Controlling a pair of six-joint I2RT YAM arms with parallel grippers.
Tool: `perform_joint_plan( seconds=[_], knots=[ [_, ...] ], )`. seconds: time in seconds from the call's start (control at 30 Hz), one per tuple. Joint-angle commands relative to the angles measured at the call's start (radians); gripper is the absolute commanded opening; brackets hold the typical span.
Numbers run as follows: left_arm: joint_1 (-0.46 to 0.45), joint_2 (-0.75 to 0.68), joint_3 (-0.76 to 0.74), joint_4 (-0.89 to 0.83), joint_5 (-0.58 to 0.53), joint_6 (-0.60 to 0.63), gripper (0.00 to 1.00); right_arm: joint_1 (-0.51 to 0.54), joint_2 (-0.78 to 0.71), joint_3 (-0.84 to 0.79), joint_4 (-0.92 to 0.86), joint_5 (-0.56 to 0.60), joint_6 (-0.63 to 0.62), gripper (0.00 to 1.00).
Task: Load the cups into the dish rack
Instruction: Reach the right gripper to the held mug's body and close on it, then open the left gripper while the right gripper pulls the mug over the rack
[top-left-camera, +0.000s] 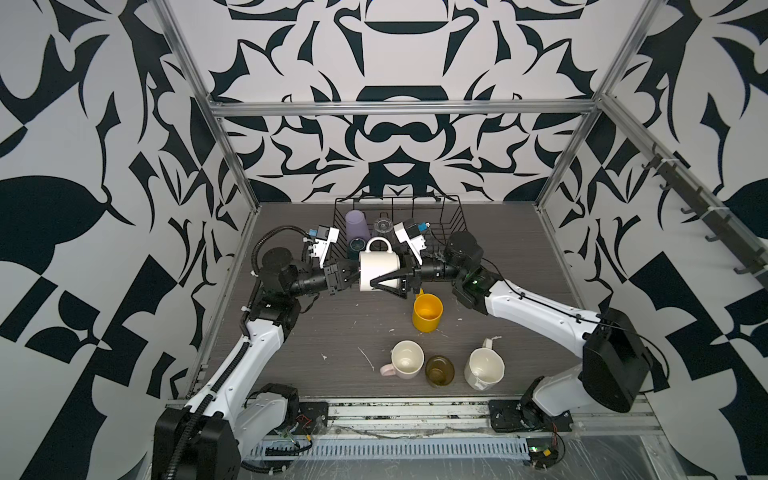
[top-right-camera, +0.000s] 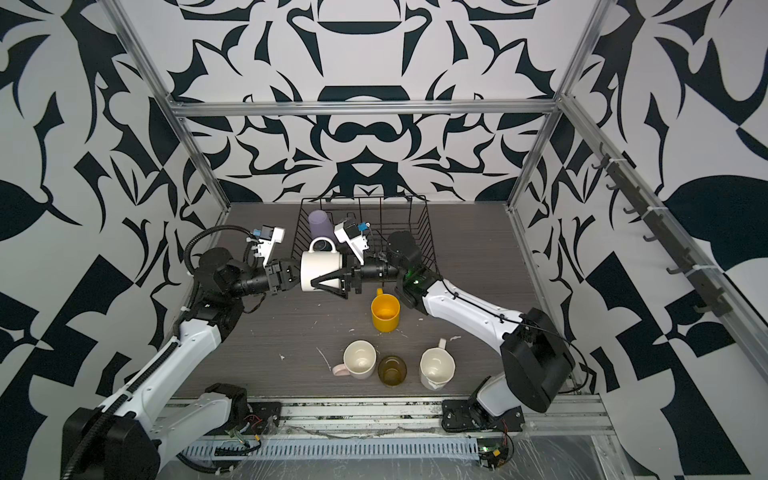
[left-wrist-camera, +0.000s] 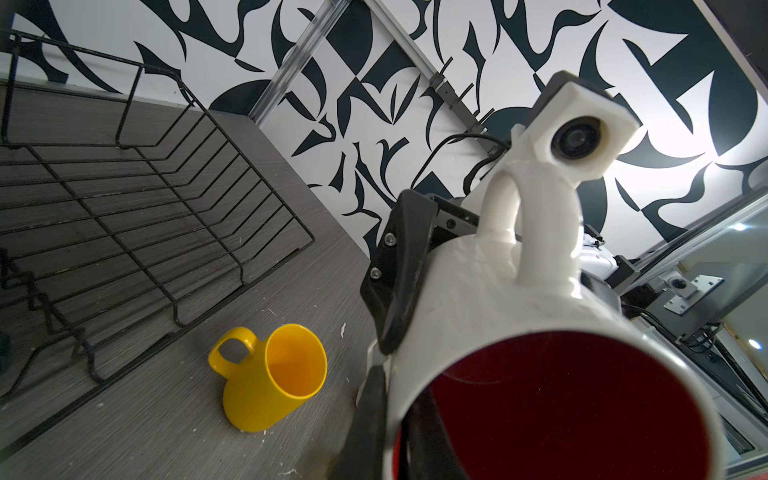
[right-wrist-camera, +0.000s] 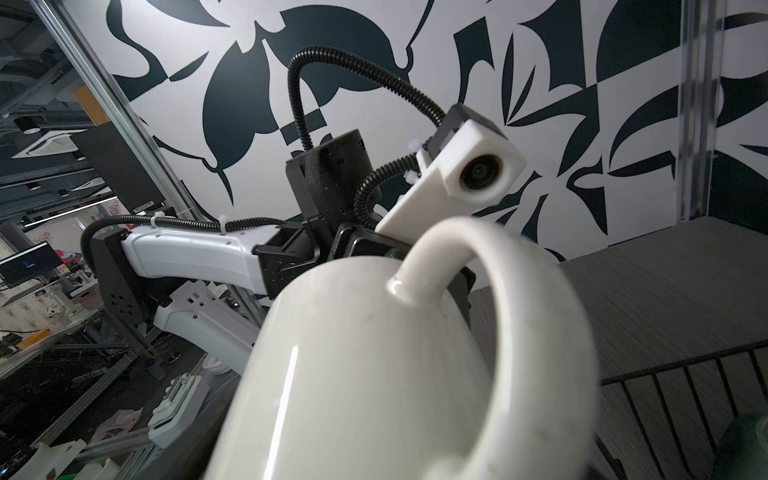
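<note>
The white round mug with the red inside (left-wrist-camera: 519, 324) is pinched at its rim by my left gripper (top-left-camera: 353, 276), and my right gripper (top-left-camera: 380, 279) has its fingers wide around it, though I cannot tell if they hold it, so I squeeze snug before the left lets go.

Glossy glazed ceramic mug (top-left-camera: 379, 268), thin black wire rack (top-left-camera: 451, 220), matt grey wood-grain tabletop (top-left-camera: 332, 328).

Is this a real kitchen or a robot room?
Probably a robot test lab, not a kitchen: black-and-white patterned walls on a metal frame box in a grey table, where two robot arms handle a white mug with a red inside.
</note>
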Motion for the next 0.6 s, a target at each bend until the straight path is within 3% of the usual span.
perform_joint_plan(
  seconds=[0.0, 0.17, 0.33, 0.43, 0.57],
  knots=[
    [-0.008, -0.011, 0.054, 0.045, 0.001, 0.023, 0.00, -0.005, -0.025, 0.046, -0.064, 0.150, 0.004, 0.00],
    [-0.006, -0.011, 0.060, 0.014, -0.010, 0.032, 0.02, -0.022, -0.042, 0.043, -0.063, 0.182, 0.033, 0.00],
    [0.000, -0.014, 0.062, -0.007, -0.020, 0.035, 0.14, -0.034, -0.057, 0.037, -0.060, 0.216, 0.047, 0.00],
    [0.002, -0.013, 0.061, -0.014, -0.026, 0.035, 0.29, -0.045, -0.061, 0.039, -0.059, 0.236, 0.062, 0.00],
    [0.008, -0.014, 0.064, -0.032, -0.036, 0.042, 0.63, -0.062, -0.073, 0.039, -0.064, 0.258, 0.077, 0.00]
  ],
)
